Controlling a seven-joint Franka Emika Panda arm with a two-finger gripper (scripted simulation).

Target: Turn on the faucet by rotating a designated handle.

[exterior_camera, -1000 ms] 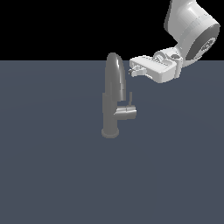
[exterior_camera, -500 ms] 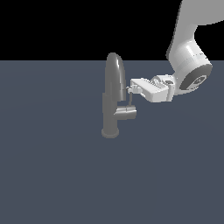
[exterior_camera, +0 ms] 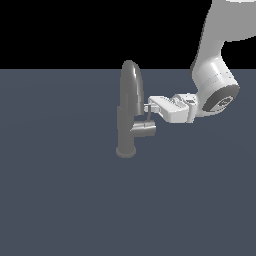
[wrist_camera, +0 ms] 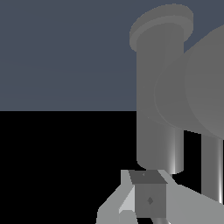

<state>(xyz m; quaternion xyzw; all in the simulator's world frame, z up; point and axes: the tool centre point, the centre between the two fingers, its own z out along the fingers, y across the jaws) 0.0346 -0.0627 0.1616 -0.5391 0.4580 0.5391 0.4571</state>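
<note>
The grey faucet [exterior_camera: 128, 112] stands upright on its flared base, its arched spout on top. Its handle [exterior_camera: 145, 128] is a short cylinder jutting toward the exterior view's right, with a thin lever rod [exterior_camera: 149, 115] rising from its end. My gripper [exterior_camera: 148, 106] reaches in level from the exterior view's right. It is shut with nothing between its fingers, and its tips sit at the top of the rod, close to the spout. In the wrist view the faucet [wrist_camera: 159, 96] and the handle [wrist_camera: 205, 87] fill the right half of the frame. There the rod [wrist_camera: 212, 166] runs beside my gripper [wrist_camera: 142, 188], not between the fingers.
The faucet stands on a flat dark blue-grey surface [exterior_camera: 65, 200]. My white arm [exterior_camera: 215, 85] comes down from the exterior view's upper right. Nothing else stands on the surface.
My gripper has come down and moved toward the exterior view's left, from beside the top of the spout to the top of the lever rod. The handle has not visibly turned.
</note>
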